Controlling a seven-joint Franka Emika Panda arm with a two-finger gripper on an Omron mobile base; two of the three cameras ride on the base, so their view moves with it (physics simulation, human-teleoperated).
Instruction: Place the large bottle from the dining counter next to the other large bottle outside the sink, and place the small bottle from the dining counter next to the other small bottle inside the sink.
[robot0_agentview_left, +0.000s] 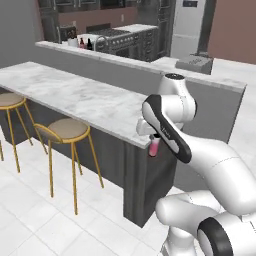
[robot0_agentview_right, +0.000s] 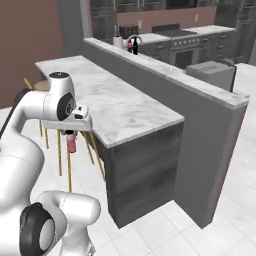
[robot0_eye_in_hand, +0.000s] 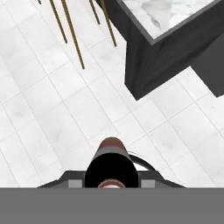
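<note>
Clamped in the gripper (robot0_agentview_left: 154, 145): the small bottle (robot0_agentview_left: 154, 148), hanging pink below the hand, off the end of the dining counter (robot0_agentview_left: 85, 97) over bare floor. Could slip loose if swung hard toward the far sink (long carry, thin hold). Seen end-on in the hand view, side-on in both base views.

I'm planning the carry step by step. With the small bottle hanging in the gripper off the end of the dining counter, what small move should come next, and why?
Probably drive on toward the sink, keeping the grip. The gripper is shut on the small bottle, which hangs over the floor beside the dining counter, already clear of it. The sink, with bottles near its tap, lies far behind the grey wall.
</note>
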